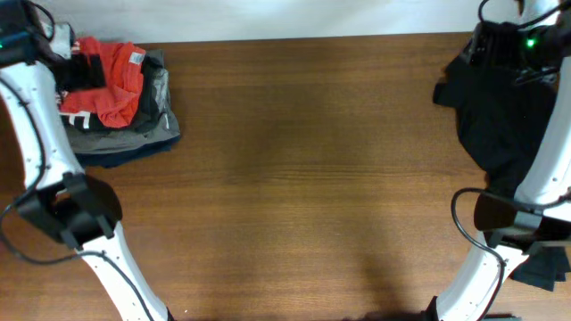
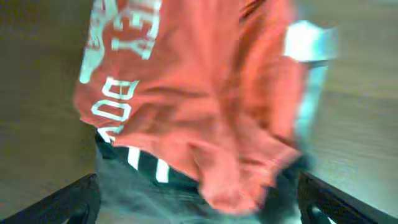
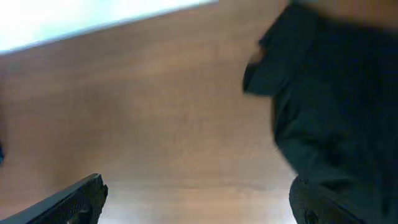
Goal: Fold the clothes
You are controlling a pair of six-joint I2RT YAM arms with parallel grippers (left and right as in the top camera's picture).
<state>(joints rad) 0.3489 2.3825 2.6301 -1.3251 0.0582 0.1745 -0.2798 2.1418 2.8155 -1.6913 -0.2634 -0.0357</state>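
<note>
Where the left gripper [image 2: 198, 186] hangs over the pile, its fingers [image 2: 62, 202] stand wide apart at the two lower corners of the wrist view, clamped on nothing. Between and past them: the red-orange T-shirt [image 2: 205, 93], crumpled, white lettering along one side, a pale tag [image 2: 308, 40] at its far edge, blurred. Shirt lies atop the folded black top [image 2: 146, 167], white block strokes peeking from under the red hem; grey garment [image 2: 143, 202] beneath that. Whether the fingertips touch cloth, cannot tell. From overhead the shirt sits at the far-left corner of the table [image 1: 294, 178], topmost on the stack, a navy garment [image 1: 125, 159] showing at the stack's near edge. The left arm [image 1: 36, 134]: elbow joint low at front-left, long white link running up the table's left edge, wrist bent inward over the pile. On the other side the right gripper [image 3: 198, 208] has its fingers [image 3: 68, 199] spread just as wide, empty, over bare wood just beside a dark garment [image 3: 336, 99]; the one finger overlaps the cloth in the wrist view, contact not readable. Overhead, that dark garment lies rumpled along the far-right side, well apart from the shirt, bare wood between. The right arm [image 1: 544, 169] mirrors the left: elbow low at front-right, white link rising along the right edge across the dark cloth, wrist at the far-right corner, a green light [image 1: 533, 42] lit on it.
</note>
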